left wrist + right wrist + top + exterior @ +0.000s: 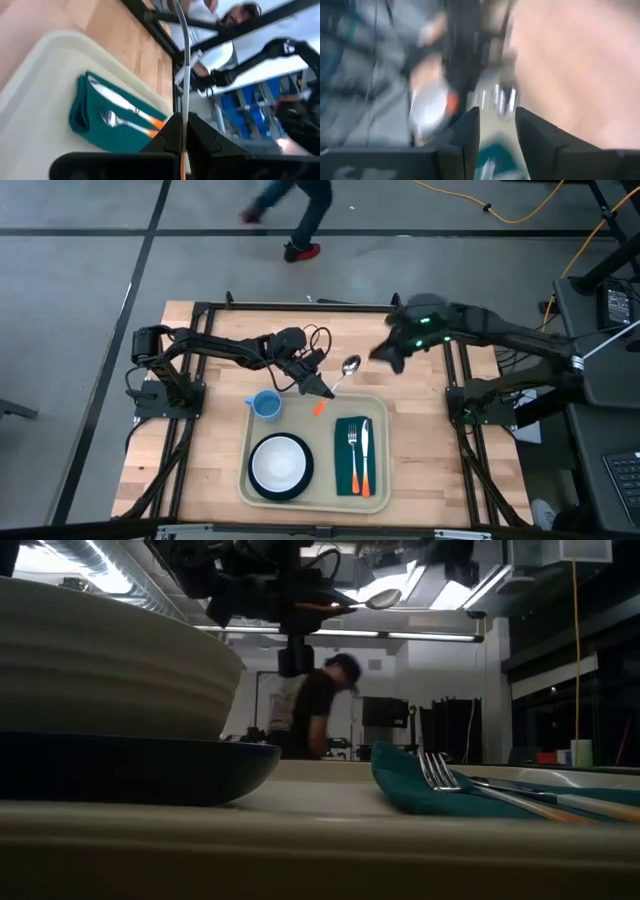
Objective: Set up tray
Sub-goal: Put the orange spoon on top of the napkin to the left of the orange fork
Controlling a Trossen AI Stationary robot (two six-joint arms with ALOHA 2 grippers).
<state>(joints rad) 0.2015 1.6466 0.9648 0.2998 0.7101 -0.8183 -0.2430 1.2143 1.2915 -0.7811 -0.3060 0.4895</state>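
The spoon [345, 370] is held clamped in the left tool [318, 387] above the far rim of the tray [377, 402] on the desk [200, 450], probably to be lowered beside the napkin [355, 452], while the empty right tool [385, 355] hovers half open nearby.

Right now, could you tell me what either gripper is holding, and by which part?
The left gripper holds a spoon by its orange handle end, bowl pointing away, above the tray's far edge. The right gripper holds nothing.
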